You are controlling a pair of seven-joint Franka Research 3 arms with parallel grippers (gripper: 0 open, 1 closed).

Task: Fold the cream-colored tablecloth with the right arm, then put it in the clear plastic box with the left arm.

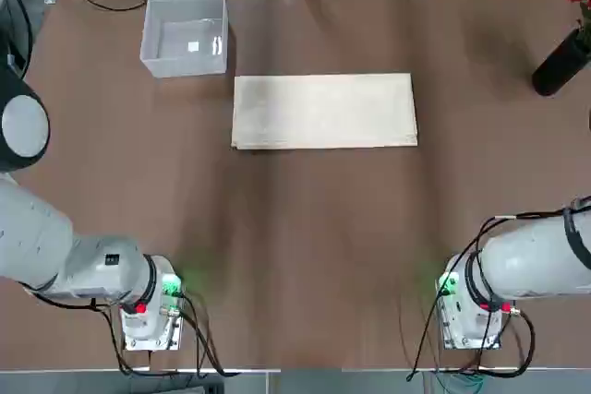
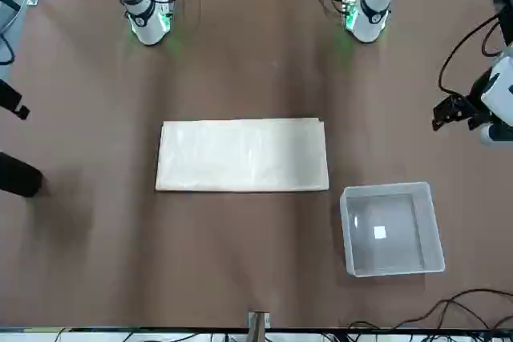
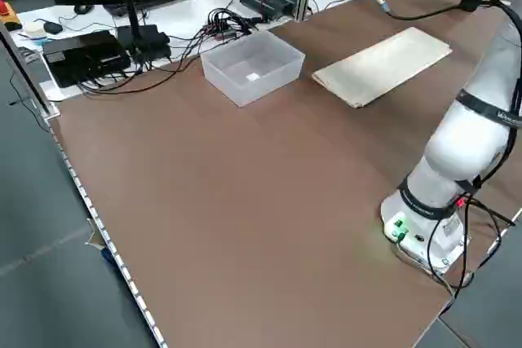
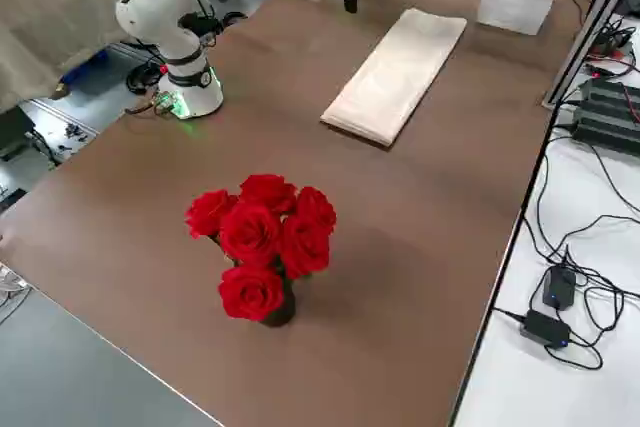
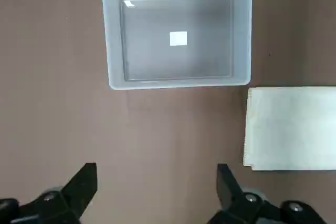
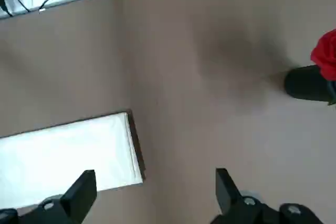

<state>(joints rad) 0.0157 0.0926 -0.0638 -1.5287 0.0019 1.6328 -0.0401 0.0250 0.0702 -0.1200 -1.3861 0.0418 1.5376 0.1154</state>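
A: Item one, cream-colored tablecloth [image 1: 323, 111]?
B: Folded into a flat layered rectangle, mid-table toward the far side, nothing touching it.

A: Item two, clear plastic box [image 1: 185, 34]?
B: Upright and open, empty apart from a small white label on its bottom. It stands near the cloth's far-left corner, apart from it, close to the cable-strewn white bench [image 3: 122, 22].

A: Left gripper [image 5: 156, 182]?
B: Raised above the brown table [image 1: 305, 237], short of box and cloth; fingers spread wide, holding nothing.

A: Right gripper [image 6: 155, 184]?
B: Also raised, off the cloth's right end; fingers wide apart, empty.

A: Other stock?
B: Red roses [image 4: 262, 237] in a dark vase [image 4: 278, 309], at the table's right edge.
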